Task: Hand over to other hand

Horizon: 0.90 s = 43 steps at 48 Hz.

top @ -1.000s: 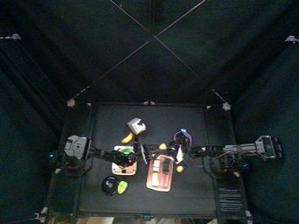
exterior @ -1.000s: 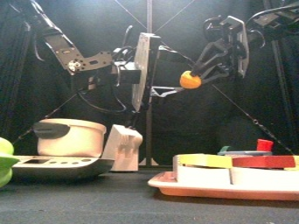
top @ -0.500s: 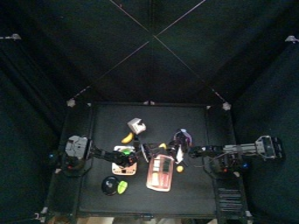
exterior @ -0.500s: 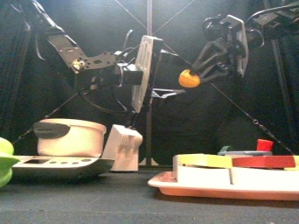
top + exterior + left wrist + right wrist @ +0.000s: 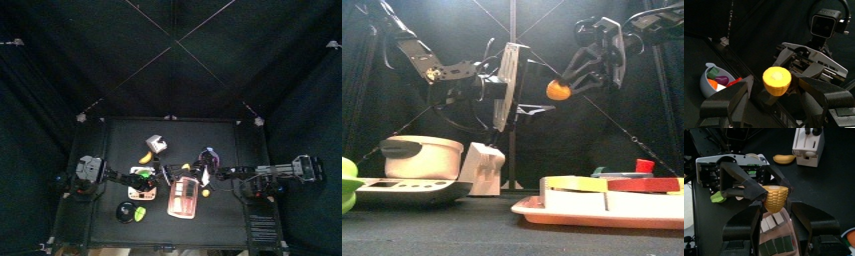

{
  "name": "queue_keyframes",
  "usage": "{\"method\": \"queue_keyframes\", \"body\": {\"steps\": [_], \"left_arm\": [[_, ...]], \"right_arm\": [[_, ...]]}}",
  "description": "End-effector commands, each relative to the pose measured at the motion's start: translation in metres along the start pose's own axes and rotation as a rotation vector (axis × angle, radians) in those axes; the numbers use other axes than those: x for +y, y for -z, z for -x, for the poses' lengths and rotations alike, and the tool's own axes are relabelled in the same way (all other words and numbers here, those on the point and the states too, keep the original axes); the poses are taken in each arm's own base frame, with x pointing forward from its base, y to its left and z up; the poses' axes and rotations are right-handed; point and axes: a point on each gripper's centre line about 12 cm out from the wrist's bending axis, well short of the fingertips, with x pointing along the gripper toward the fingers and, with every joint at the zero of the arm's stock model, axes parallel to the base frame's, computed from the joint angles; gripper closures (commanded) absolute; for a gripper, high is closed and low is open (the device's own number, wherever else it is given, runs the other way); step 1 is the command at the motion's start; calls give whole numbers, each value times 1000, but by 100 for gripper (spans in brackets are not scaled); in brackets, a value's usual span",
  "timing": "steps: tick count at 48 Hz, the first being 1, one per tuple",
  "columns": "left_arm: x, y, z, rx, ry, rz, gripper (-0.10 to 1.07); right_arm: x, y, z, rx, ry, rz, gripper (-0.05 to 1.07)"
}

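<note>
A: Where is the corn cob found?

B: It is held up in the air above the counter, clamped between the jaws of the right gripper. In the front view it is seen as a small orange-yellow piece, right of the middle, well above the things on the counter.

A: And how is the left gripper set?

B: Its jaws are spread wide, and nothing is gripped by them. In the left wrist view the cob is seen beyond the two spread jaws; it is not touched by them.

A: What is seen below?

B: A pink tray with coloured blocks is placed near and to the right. A white pot is seen on the left, with a white toaster-like box just beside it. A green item is cut off at the left edge. A yellow banana is seen on the counter in the right wrist view.
</note>
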Motion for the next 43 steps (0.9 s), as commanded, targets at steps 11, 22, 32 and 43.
{"method": "queue_keyframes", "body": {"steps": [11,22,32,43], "left_arm": [[-9,-8,-6,-32,18,21,19],[-9,-15,-5,-37,20,12,21],[-8,-23,3,-16,44,-21,21],[-5,-29,15,47,100,-79,21]], "right_arm": [[5,-14,4,-39,-19,-4,36],[4,-12,4,-35,-16,-6,36],[1,-8,3,-26,-1,-5,35],[0,-2,3,-10,2,-8,35]]}}
